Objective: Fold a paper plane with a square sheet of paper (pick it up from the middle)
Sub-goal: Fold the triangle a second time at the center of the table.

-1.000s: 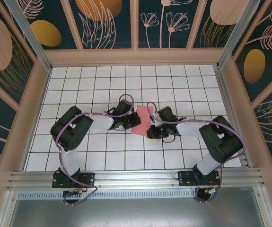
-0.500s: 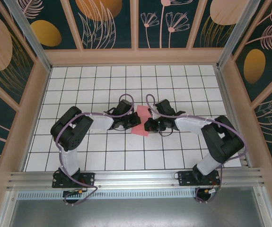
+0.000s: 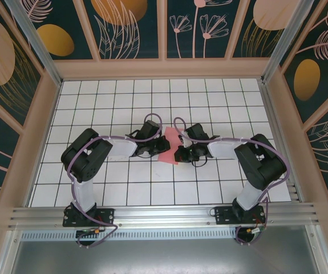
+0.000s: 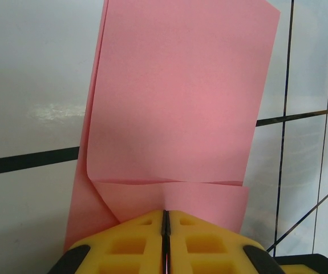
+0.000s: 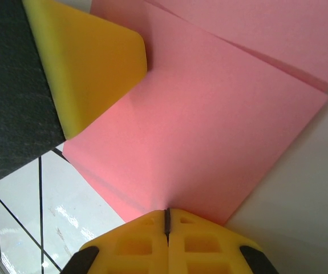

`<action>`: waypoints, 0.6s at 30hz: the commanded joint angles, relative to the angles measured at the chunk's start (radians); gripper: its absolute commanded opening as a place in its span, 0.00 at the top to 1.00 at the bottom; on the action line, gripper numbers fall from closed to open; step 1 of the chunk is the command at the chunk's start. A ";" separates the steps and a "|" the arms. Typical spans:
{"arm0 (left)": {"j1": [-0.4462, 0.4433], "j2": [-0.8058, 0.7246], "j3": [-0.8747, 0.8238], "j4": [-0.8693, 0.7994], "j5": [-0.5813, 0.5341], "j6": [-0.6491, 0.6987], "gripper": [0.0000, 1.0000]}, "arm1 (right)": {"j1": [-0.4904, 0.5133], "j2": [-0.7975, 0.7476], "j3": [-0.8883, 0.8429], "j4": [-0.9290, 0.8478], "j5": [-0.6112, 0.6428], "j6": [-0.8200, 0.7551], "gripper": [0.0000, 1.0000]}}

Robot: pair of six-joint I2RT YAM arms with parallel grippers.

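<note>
Overhead view: the square sheet of paper (image 3: pixel 169 146), pink-red, sits near the middle of the white grid table (image 3: pixel 124 103). The left gripper (image 3: pixel 159 149) is at its left edge and the right gripper (image 3: pixel 178 153) at its right edge. Folds and jaw gaps are too small to read from here.
Left wrist view: gives the fold detail the overhead lacks. A large upper panel overlaps a narrower strip along a crosswise crease close to the pads, with a slanted fold at lower left. The sheet runs away from the gripper over the tiles.
Left gripper (image 4: pixel 165 225): yellow pads pressed together, leaving a hairline seam. The sheet's near edge runs into that seam and a reddish sliver shows inside it, so the sheet is pinched.
Right wrist view: shows the opposite side, with stacked layers stepping back at upper right. One yellow pad (image 5: pixel 89 63) of the left gripper lies against the sheet's far corner.
Right gripper (image 5: pixel 166 220): pads closed to a thin line. The sheet's near edge meets the seam and fans outward from it, gripped.
Sheet relative to grippers: clamped at two opposite edges, the grippers facing each other and close together. Whether it touches the table cannot be told.
</note>
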 commanded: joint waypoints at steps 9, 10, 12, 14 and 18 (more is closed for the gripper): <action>0.097 0.029 0.029 -0.096 -0.169 0.123 0.87 | 0.007 0.049 -0.088 -0.103 0.090 -0.024 1.00; 0.103 0.029 0.029 -0.105 -0.173 0.132 0.87 | 0.007 0.046 -0.088 -0.102 0.089 -0.024 1.00; 0.117 0.028 0.030 -0.116 -0.174 0.143 0.87 | 0.007 0.043 -0.089 -0.097 0.084 -0.020 1.00; 0.125 0.023 0.061 -0.125 -0.172 0.155 0.87 | 0.006 0.038 -0.085 -0.091 0.073 -0.012 1.00; 0.128 -0.020 0.097 -0.151 -0.137 0.154 0.83 | 0.008 -0.002 -0.016 -0.053 0.007 0.056 0.97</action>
